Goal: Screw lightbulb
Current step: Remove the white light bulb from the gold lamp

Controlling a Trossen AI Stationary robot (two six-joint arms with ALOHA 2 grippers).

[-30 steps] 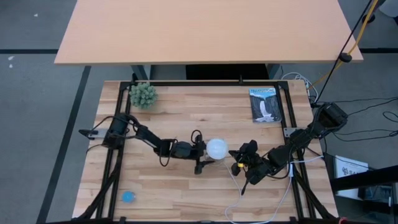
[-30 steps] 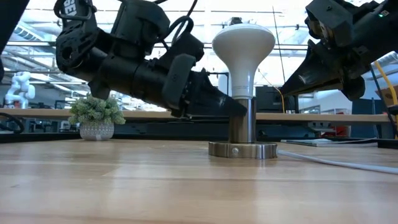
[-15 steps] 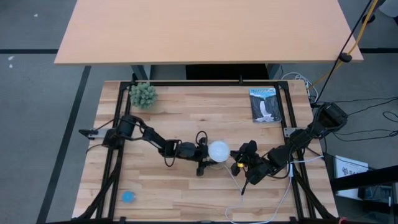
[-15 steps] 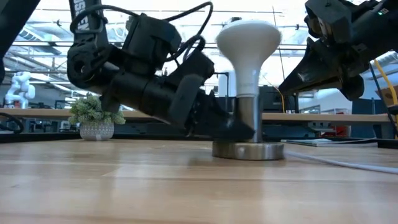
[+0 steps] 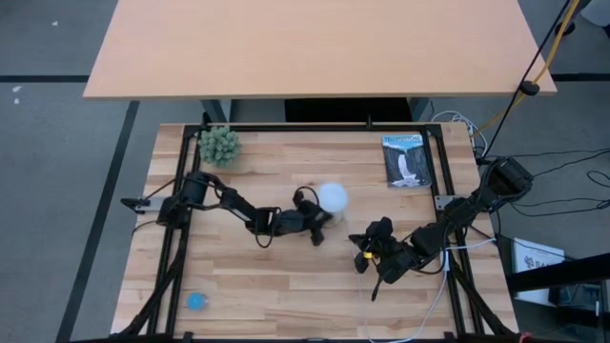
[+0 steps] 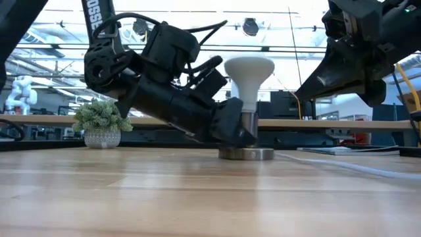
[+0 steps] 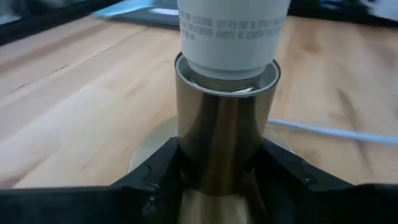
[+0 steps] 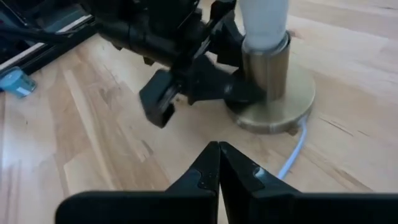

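Lightbulb (image 6: pixel 248 74) stands upright in the metal socket (image 7: pixel 224 146), mid-desk, a little toward the far edge — seated, though how tightly I can't tell. Left gripper (image 7: pixel 221 171) clamps the socket's barrel, not the bulb. Right gripper (image 8: pixel 218 163) hovers nearby toward the desk's right edge, jaws closed and empty. Likely some tightening remains. Wooden desk (image 5: pixel 286 286); small potted plant (image 5: pixel 219 146) at far-left corner; lab room behind.

Bare wooden table (image 5: pixel 286 286) lies open along the near side; the left gripper (image 6: pixel 238 133) blocks the socket stem (image 7: pixel 224 146) from one side; the white cord (image 6: pixel 342 164) crosses the boards beside it; the potted plant (image 5: pixel 219 146) and booklet (image 5: pixel 406 160) occupy the far corners.
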